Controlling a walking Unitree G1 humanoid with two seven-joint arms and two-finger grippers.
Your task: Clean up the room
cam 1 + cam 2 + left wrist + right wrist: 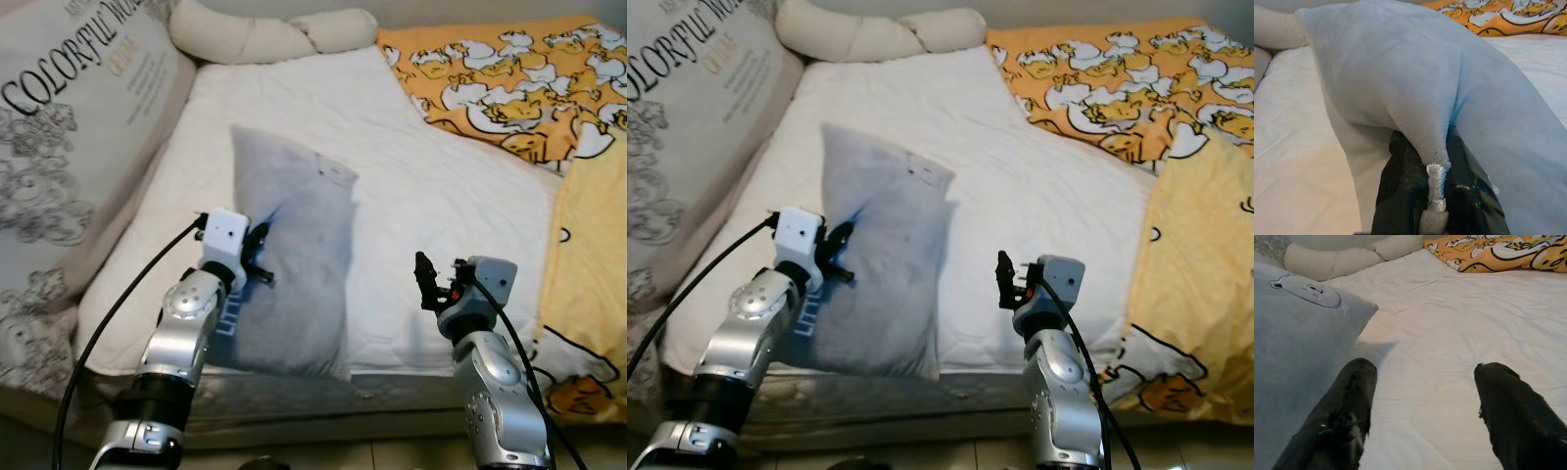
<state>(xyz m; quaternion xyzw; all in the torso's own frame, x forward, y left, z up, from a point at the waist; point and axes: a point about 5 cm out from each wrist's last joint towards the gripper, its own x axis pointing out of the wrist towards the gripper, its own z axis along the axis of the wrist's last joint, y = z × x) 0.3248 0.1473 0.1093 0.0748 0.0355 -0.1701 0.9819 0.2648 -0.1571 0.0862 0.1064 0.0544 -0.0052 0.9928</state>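
A grey-blue pillow with a small bear face patch is held up over the white bed sheet by my left gripper, reaching to the bed's front edge. My left gripper is shut on a fold of the pillow's left side; the left wrist view has the pillow pinched between the black fingers at its embroidered lettering. My right gripper is held over the sheet to the right of the pillow, open, with nothing between its fingers.
A large printed cushion leans at the bed's left side. A cream knotted bolster lies at the head of the bed. An orange and yellow duck-print blanket covers the right side.
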